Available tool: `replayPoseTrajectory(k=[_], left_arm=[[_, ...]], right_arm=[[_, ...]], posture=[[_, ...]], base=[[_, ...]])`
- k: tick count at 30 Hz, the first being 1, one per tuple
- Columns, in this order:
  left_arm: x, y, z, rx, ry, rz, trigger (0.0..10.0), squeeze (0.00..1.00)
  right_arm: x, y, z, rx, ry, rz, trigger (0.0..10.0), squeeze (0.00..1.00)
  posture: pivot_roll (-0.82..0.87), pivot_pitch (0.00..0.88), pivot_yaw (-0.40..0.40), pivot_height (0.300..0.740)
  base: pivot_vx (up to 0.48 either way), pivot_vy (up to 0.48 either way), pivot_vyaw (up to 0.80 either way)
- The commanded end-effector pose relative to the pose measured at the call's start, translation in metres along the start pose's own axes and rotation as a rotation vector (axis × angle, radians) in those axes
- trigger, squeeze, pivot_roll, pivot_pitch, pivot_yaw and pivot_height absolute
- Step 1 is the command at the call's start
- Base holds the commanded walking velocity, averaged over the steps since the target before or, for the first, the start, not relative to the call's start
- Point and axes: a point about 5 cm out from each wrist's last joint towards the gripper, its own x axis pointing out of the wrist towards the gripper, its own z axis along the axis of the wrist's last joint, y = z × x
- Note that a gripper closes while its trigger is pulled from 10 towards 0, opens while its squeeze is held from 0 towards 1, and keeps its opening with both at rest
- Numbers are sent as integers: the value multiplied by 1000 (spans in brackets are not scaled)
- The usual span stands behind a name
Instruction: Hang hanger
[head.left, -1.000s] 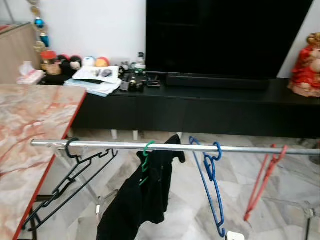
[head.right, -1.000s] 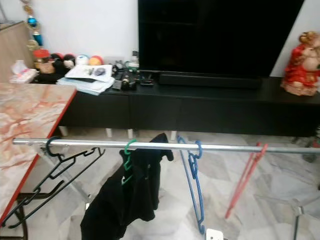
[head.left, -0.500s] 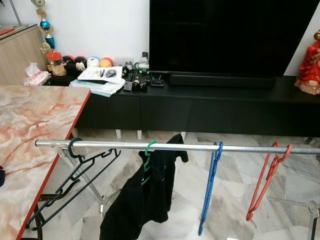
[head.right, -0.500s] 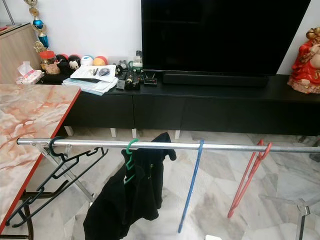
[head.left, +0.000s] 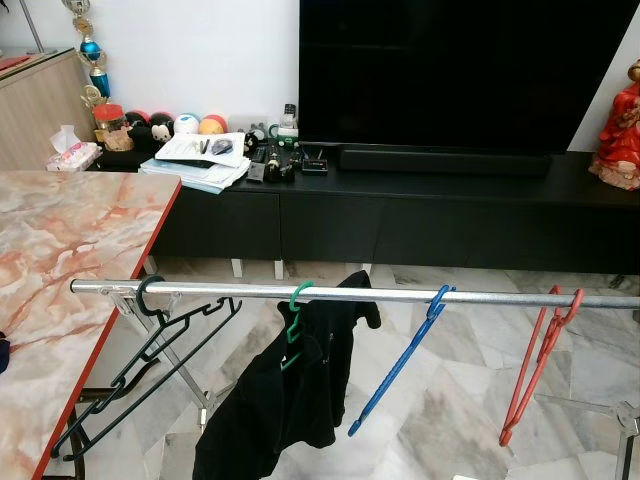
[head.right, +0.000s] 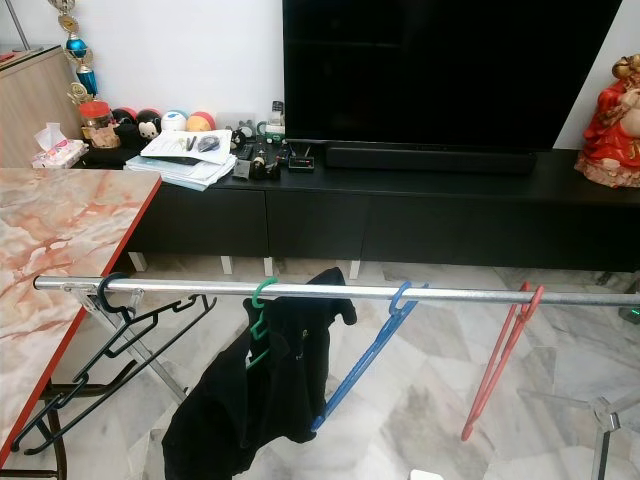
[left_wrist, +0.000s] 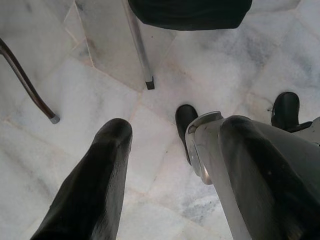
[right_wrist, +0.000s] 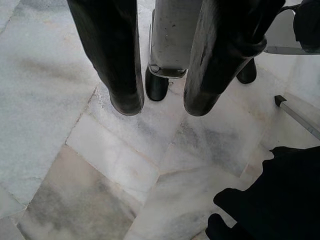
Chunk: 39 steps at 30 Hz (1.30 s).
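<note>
I am looking down at the rail (head.left: 350, 295) running across in front of me, and going along it from the left. Beside its left end the marble bench (head.left: 70, 250) is standing with its red edge toward the rail. On the rail, a black hanger (head.left: 140, 360) is hooked first, dangling at a slant. Next, a green hanger (head.left: 293, 320) is carrying a black garment (head.left: 290, 400). Then the blue hanger (head.left: 400, 360) is sitting with its hook over the rail and its body tilted out toward the left (not hanging plumb). Farthest right, a red hanger (head.left: 535, 370) is hanging near the rail's end.

Both arms are hanging idle, pointing at the marble floor (left_wrist: 100, 110). The left gripper (left_wrist: 170, 165) is showing its fingers (left_wrist: 95, 185) spread apart with nothing between them. The right gripper (right_wrist: 165, 95) is likewise holding its fingers (right_wrist: 112, 55) apart, gripping nothing, near the garment's hem.

My judgement is that the hanging itself is done, since every hanger I am seeing is on the rail and neither gripper is carrying one. What is left, as far as I am able to tell, is only letting the blue hanger settle.
</note>
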Motion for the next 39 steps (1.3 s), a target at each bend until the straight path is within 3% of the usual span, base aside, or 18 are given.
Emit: replayPoseTrajectory(k=[1,11,39], left_arm=[[0,0,-3,-8,17,-2,10000,0],[0,-1,-1,-7,13,-6,10000,0],[1,0,1,-8,9,-9,10000,0]], right_arm=[[0,1,-1,-14,4,5,10000,0],[-1,-1,-4,-15,15,3,10000,0],[0,-3,-2,-21,19,7,10000,0]], posture=[[78,0,-37,740],[79,0,-38,740],[83,0,-37,740]], base=[[0,0,0],[0,0,0],[-265,0,0]])
